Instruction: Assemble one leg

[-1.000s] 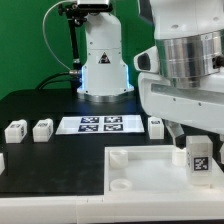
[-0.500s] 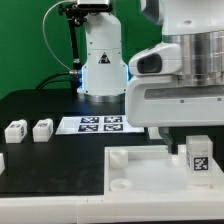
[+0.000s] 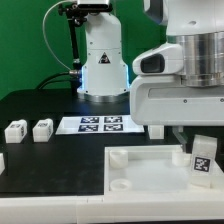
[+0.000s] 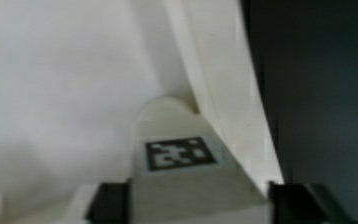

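Note:
A leg (image 3: 203, 160), a small white block with a square marker tag, stands tilted at the right end of the large white base (image 3: 140, 172). In the wrist view the same leg (image 4: 181, 152) fills the space between my gripper's (image 4: 206, 203) two dark fingertips (image 4: 108, 203), which press against its sides. The base's flat surface (image 4: 60, 90) and its raised rim lie beneath it. In the exterior view the arm's bulky white hand hangs right above the leg with a finger showing beside it.
Two more legs (image 3: 16, 130) (image 3: 42, 129) lie at the exterior view's left, and another (image 3: 155, 127) sits half hidden behind the hand. The marker board (image 3: 100, 124) lies in the middle. The robot's base (image 3: 102, 60) stands behind it.
The hand has shifted toward the exterior view's right. The leg, upright before, now leans and sits a little further right.

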`<act>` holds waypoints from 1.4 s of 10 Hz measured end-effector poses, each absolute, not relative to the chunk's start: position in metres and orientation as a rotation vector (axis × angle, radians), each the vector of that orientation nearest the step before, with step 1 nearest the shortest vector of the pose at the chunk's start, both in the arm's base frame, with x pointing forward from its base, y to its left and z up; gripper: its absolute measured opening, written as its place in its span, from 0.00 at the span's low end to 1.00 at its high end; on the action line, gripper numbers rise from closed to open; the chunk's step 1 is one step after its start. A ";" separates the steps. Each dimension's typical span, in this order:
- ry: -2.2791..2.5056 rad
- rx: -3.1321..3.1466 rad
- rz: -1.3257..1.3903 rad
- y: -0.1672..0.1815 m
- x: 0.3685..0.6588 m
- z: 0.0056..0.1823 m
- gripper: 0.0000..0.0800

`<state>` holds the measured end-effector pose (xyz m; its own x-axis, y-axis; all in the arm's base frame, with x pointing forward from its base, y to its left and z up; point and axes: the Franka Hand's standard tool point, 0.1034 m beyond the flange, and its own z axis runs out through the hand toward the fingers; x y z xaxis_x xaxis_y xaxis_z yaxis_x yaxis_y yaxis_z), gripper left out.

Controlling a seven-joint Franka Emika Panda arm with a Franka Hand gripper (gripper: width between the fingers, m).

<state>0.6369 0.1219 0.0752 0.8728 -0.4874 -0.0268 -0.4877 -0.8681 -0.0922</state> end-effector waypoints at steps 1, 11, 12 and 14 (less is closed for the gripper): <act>1.118 -2.827 0.021 0.122 0.638 0.076 0.38; 2.034 -2.184 0.147 0.133 0.640 0.073 0.45; 1.787 -2.382 0.101 0.139 0.641 0.073 0.66; 1.296 -2.677 0.053 0.142 0.640 0.073 0.80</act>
